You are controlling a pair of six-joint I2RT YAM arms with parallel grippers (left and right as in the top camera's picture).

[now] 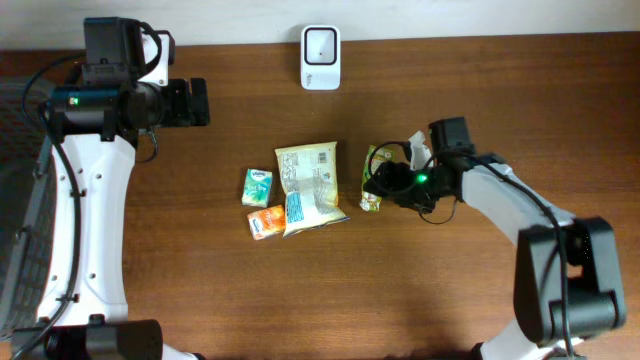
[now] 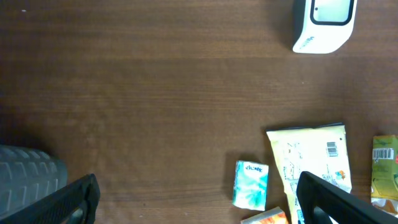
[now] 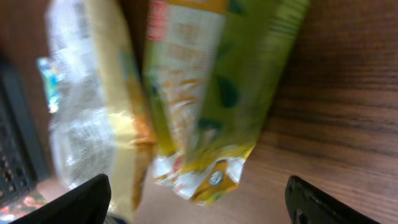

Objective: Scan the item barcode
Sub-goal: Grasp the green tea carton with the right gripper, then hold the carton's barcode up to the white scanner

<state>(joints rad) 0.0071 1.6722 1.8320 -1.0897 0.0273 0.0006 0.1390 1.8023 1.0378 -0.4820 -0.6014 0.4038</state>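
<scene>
Overhead: right gripper (image 1: 382, 183), jaws wide and gripping nothing, straddles the green snack packet (image 1: 370, 203) lying on the table (image 1: 450, 80) beside a larger pouch (image 1: 310, 185); left gripper (image 1: 200, 102) (far corner) gapes empty.

No word or number can be read except "Kleenex" on the teal packet. The pale yellow pouch (image 2: 308, 155) carries a small black barcode (image 2: 334, 148) near its upper right corner, and the fine print beside it is too small to make out. The green packet (image 2: 384, 180) bears a white label (image 2: 384, 154) with bars on it. The white scanner (image 2: 323, 28) has grey lettering low on its side, illegible. In the right wrist view the green packet's red band is blurred.
</scene>
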